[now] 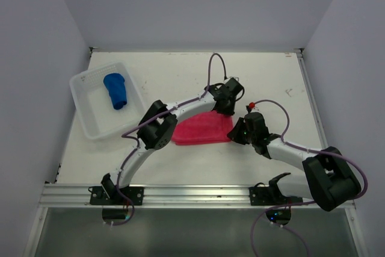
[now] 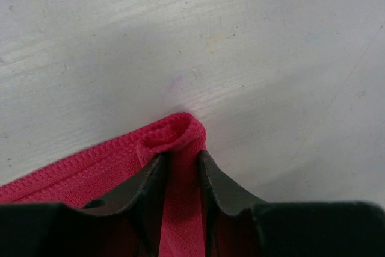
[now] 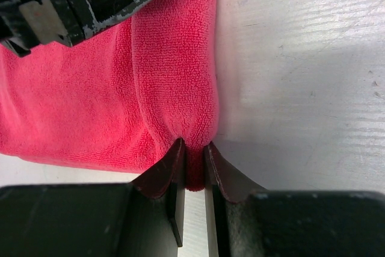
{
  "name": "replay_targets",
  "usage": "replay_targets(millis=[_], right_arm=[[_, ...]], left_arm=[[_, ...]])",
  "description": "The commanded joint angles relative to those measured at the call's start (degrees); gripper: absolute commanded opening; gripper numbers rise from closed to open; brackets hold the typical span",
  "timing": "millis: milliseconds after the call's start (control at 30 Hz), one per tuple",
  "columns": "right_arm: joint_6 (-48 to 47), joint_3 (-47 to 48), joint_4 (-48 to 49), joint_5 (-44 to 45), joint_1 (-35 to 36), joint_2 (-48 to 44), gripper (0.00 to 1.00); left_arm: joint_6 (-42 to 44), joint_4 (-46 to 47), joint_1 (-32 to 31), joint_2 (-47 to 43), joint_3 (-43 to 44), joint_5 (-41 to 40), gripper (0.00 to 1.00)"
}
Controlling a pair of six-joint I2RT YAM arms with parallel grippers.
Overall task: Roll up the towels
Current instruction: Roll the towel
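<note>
The pink-red towel [image 1: 200, 130] lies flat on the white table at mid-centre, its right edge folded over. My left gripper [image 1: 226, 109] is shut on the far right corner of that folded edge, seen as a small curl [image 2: 174, 136] between my fingers. My right gripper [image 1: 236, 135] is shut on the near right corner [image 3: 194, 148] of the same folded edge. The blue towel [image 1: 115, 90] lies rolled inside the white basket [image 1: 85, 97] at the left.
The white slotted basket sits at the table's left side. Grey walls enclose the table on three sides. A metal rail [image 1: 198, 194] with both arm bases runs along the near edge.
</note>
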Motion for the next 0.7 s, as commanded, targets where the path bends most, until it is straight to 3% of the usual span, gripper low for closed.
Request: replay_targets(millis=[0, 133, 200, 267, 467, 667], right_arm=[[-1.83, -2.0, -3.0, 3.89, -0.01, 0.44, 0.0], [-2.71, -1.65, -3.35, 3.63, 0.43, 0.35, 0.0], [-3.59, -1.65, -3.79, 4.41, 0.87, 0.18, 0.0], [-3.68, -1.83, -4.14, 4.77, 1.22, 0.0, 0.0], [-3.94, -1.21, -6.69, 7.67, 3.68, -2.28, 0.0], [-5.35, 2.04, -12.22, 15.56, 9.04, -3.25, 0.0]], left_arm=[[-1.09, -4.88, -0.61, 2.33, 1.58, -3.54, 0.3], [-2.06, -5.15, -0.61, 2.94, 1.76, -3.55, 0.22], [-2.67, -4.62, -0.61, 2.86, 2.02, -2.93, 0.09], [-3.11, -4.01, -0.52, 2.42, 1.94, -2.49, 0.03], [-4.78, -1.64, 0.53, 1.01, 1.41, 0.06, 0.0], [-7.86, 8.63, 2.11, -5.83, -8.41, 4.88, 0.0]])
